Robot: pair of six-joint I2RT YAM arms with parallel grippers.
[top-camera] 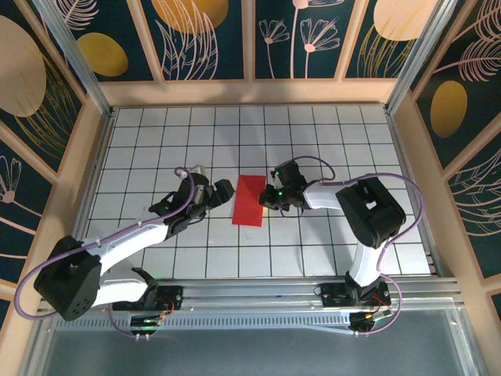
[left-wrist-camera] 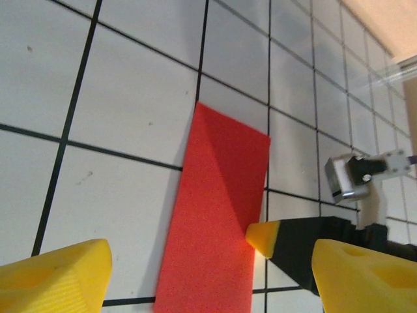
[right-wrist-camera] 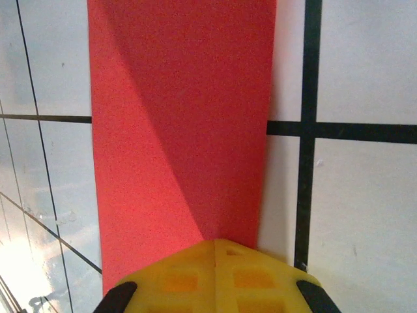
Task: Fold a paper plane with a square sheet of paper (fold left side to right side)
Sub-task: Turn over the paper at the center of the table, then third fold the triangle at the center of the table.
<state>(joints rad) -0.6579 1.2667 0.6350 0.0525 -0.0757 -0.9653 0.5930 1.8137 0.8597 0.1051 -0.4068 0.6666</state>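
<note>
The right end effector (top-camera: 268,196) is clenched, its yellow fingers (right-wrist-camera: 215,274) pressed flat together, and its tip sits at the right long edge of the paper (top-camera: 249,200). The left wrist view shows that same yellow tip touching the red edge, with its black body behind it. Whether it pinches the paper or only bears down on it, I cannot tell. The left end effector (top-camera: 221,188) is released, jaws spread wide. It sits just beside the paper's left edge and points toward it. From its own camera the two yellow fingers (left-wrist-camera: 58,280) frame the red strip, which runs up between them. Contact with the paper has not been made. The paper lies flat near the middle of the counter (top-camera: 156,141) as a long narrow rectangle. Its long sides run roughly away from the arm bases with a slight tilt, and a diagonal shadow falls across it. The counter is white tile with a black grid. Both arms reach in from the near edge, each trailing a purple cable (top-camera: 117,233). Wooden rails and dark floral panels (top-camera: 207,35) surround the counter.
</note>
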